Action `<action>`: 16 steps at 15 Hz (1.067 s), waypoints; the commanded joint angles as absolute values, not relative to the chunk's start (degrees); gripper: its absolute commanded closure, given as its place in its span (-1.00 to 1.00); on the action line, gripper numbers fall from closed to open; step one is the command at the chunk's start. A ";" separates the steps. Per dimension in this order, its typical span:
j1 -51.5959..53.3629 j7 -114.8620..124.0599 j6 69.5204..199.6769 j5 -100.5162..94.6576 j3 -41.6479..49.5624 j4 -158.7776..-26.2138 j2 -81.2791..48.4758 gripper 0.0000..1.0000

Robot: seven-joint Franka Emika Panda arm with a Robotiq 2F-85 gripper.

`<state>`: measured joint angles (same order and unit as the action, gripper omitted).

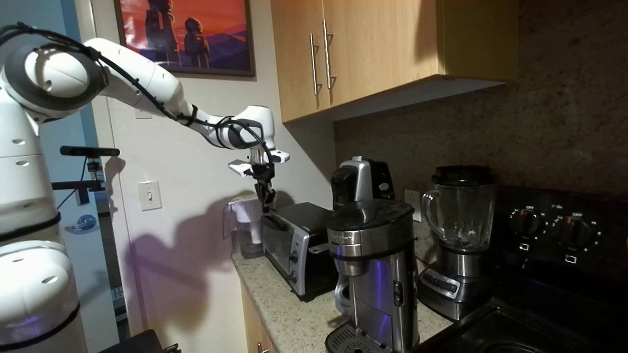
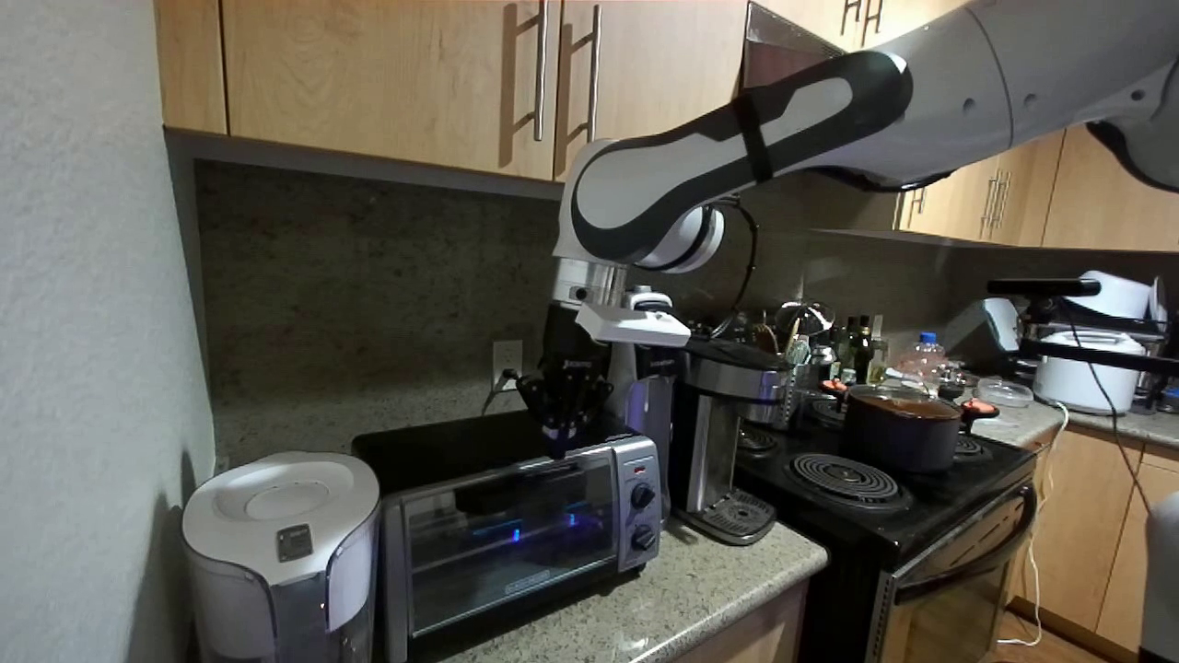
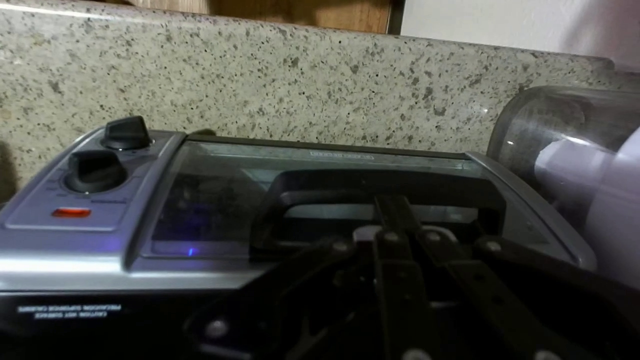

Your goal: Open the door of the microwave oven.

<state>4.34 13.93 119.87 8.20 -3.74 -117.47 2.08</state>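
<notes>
The microwave oven is a small silver-grey box with a black top, on the counter in both exterior views [image 1: 304, 215] [image 2: 642, 506] and below the gripper in the wrist view [image 3: 95, 255]. Its dark glass door [image 2: 511, 534] looks shut, and it also shows in the wrist view [image 3: 210, 185]. A black loop handle [image 3: 380, 182] sits on the door's upper part. My gripper [image 3: 395, 205] points down with its fingers together. Its tip overlaps the handle's gap in the wrist view; contact cannot be told. It is at the door's top edge in both exterior views [image 1: 267, 208] [image 2: 558, 447].
A water pitcher [image 2: 276, 516] stands close beside the oven, by the wall. A steel coffee maker [image 1: 370, 274] stands on the oven's other side, then a blender [image 1: 458, 235] and the black stove [image 2: 884, 534]. Wooden cabinets [image 1: 363, 49] hang above the counter [image 2: 737, 580].
</notes>
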 commanded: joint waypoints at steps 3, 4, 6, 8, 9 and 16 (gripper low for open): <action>4.20 12.83 120.71 9.37 -3.84 -115.83 -0.24 0.97; 4.16 12.82 121.13 9.47 -3.80 -115.72 -0.64 0.97; 4.16 12.87 121.81 9.56 -3.80 -115.65 -1.29 0.97; 4.20 12.76 122.18 9.74 -3.83 -115.50 -1.83 0.97; 4.25 12.68 122.27 9.78 -3.88 -115.58 -1.84 0.96; 4.24 13.67 121.78 8.43 -3.80 -116.34 -1.43 0.96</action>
